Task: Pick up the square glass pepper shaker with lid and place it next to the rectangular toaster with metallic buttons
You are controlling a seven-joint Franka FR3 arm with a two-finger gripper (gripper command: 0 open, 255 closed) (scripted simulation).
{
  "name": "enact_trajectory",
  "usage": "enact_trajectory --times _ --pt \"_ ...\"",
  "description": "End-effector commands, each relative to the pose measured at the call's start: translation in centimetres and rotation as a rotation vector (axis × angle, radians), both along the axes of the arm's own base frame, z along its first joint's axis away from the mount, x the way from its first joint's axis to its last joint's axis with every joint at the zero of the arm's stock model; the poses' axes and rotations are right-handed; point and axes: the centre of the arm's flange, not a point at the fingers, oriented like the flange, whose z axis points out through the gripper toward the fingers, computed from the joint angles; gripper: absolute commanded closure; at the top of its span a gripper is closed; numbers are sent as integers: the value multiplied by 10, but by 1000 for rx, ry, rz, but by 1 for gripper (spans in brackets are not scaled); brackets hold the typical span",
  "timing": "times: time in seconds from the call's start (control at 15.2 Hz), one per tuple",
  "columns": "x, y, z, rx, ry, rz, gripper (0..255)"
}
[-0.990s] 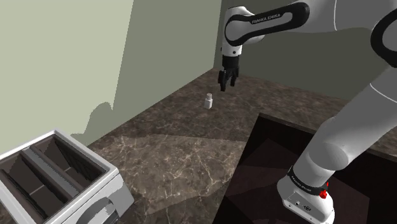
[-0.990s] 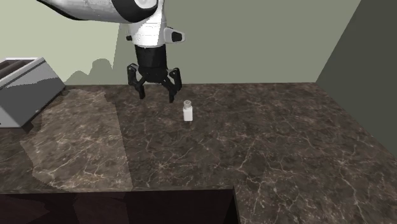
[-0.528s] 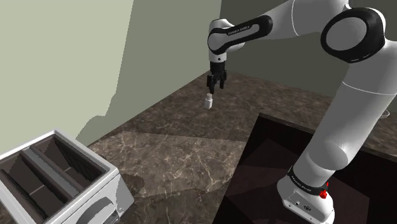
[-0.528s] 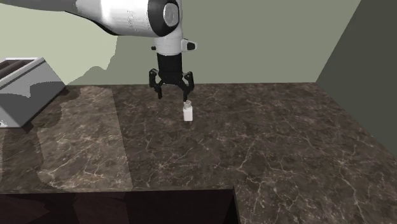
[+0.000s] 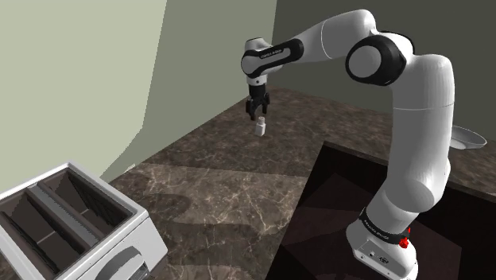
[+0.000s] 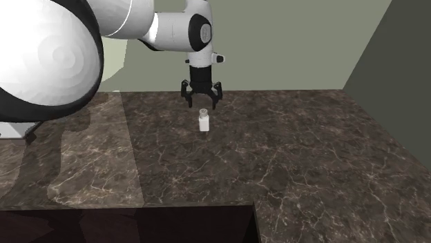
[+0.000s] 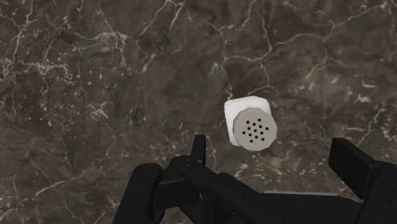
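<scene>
A small white square shaker with a round grey perforated lid stands upright on the dark marble counter, near the back wall. My black gripper hangs open just above it, touching nothing. Seen from the second exterior view, the gripper sits directly over the shaker. Looking along the hand, the shaker lies below and between the spread fingers, closer to one fingertip than to the other. The grey toaster with open slots stands at the shoulder view's lower left, far from the shaker.
A dark sunken area cuts into the counter beside the stand. Olive walls meet in a corner behind the shaker. My arm's big white links cover the second exterior view's upper left. A grey object pokes out behind the arm.
The gripper has swung across the counter to a spot over the shaker and dropped closer to it, staying open. The shaker has not moved.
</scene>
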Motion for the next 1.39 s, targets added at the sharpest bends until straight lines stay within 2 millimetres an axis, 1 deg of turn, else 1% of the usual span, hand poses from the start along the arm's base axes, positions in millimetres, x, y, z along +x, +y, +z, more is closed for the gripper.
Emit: enact_trajectory --times 0.0,0.4,0.46,0.99,1.06,1.32 --pt "12 -2 -10 -6 5 -1 0" --pt "7 -4 -41 -6 5 -1 0" --pt "5 -5 -50 -6 5 -1 0" --pt "5 -5 -50 -6 5 -1 0" --pt "5 -5 -50 -6 5 -1 255" --pt "5 -5 -50 -6 5 -1 255"
